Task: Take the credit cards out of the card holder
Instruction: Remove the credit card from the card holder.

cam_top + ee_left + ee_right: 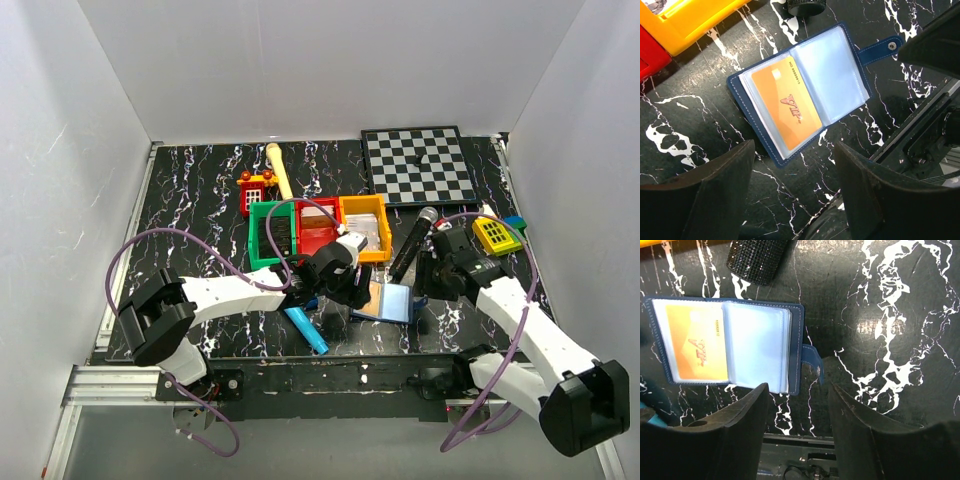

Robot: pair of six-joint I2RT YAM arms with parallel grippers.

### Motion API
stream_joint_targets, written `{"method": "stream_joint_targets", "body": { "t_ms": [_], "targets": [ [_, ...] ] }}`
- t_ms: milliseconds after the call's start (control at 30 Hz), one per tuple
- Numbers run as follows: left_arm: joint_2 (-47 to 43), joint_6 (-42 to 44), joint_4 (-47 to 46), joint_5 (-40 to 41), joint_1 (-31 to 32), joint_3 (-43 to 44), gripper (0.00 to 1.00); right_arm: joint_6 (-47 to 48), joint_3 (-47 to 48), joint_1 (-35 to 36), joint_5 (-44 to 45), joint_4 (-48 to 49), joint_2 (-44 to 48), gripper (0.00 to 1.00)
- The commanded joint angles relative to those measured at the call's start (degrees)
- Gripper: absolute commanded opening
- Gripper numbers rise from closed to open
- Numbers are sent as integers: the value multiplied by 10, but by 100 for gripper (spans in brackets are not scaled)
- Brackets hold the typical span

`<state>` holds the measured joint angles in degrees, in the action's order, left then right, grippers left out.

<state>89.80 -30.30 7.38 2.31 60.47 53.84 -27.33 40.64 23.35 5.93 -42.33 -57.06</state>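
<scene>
Left fingers (715, 190) spread wide and empty, poised over the card holder (840, 70), which lies open on the bench (690, 120). Right fingers (735, 425) parted too, gripping nothing, flanking its strap (812, 365). Orange card (786, 107) sits in its clear sleeve, so extraction's next: pin the holder, pinch the card's edge, slide it out

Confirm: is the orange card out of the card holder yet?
No, the orange card sits sleeved inside the open card holder.
</scene>
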Motion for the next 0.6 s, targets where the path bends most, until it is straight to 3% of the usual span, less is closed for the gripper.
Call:
{"method": "stream_joint_targets", "body": {
  "t_ms": [0,67,233,400,567],
  "targets": [
    [-2,0,-18,-14,-5,12,63,0,33,-1,-15,-23,53,60],
    [-2,0,-30,-23,-7,9,62,-3,29,-2,-50,-5,87,59],
    [15,-5,-42,-51,-8,15,59,-38,-28,-2,-201,129,128,43],
    [45,-15,-52,-62,-11,19,41,-90,-79,-2,-255,248,82,32],
    [71,-34,-63,-77,-16,16,35,-126,-119,-2,-236,314,46,38]
  ]
}}
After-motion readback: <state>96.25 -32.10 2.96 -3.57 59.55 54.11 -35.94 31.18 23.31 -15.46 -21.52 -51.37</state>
